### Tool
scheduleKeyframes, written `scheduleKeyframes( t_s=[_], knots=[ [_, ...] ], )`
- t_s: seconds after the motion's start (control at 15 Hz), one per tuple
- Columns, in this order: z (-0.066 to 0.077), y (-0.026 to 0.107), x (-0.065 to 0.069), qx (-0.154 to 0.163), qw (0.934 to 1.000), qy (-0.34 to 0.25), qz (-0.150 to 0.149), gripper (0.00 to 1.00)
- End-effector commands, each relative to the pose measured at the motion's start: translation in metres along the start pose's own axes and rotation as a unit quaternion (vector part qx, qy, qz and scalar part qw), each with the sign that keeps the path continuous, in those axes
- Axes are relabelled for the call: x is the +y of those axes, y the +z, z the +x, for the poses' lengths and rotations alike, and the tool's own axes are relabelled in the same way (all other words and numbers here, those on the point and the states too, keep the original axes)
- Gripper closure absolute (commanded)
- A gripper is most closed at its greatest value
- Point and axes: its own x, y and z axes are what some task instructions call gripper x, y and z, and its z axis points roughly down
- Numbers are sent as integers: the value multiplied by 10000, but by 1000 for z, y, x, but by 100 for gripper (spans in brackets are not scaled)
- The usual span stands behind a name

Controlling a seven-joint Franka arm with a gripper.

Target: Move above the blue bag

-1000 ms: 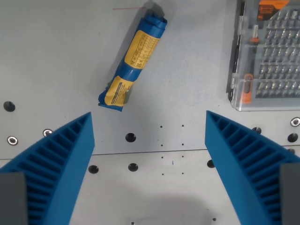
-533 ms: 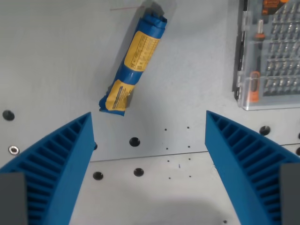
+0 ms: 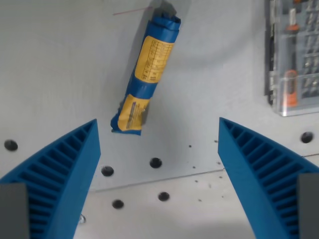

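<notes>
End effector [image 3: 158, 164]: released, holding nothing | blue bag [image 3: 146, 74]: rolled, yellow labels, lying tilted on grey table [image 3: 60, 64]

No lettering can be read anywhere in the wrist view. The rolled blue bag [image 3: 147, 74] carries two yellow labels: the larger one, around its middle, shows rows of dark print too small to make out, and the smaller one, at its near end, bears dark marks that are equally illegible. At the far right, the clear plastic bit case [image 3: 295, 55] shows orange and grey parts but no legible brand or number.
</notes>
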Motion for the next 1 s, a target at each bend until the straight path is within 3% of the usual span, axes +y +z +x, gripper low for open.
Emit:
scheduleKeyframes(
  t_s=[0.07, 1.0],
  knots=[
    [-4, 14, -4, 434, 9943, 973, 79, 0],
    [-6, 84, -10, 455, 9823, 1814, 114, 0]
  ],
)
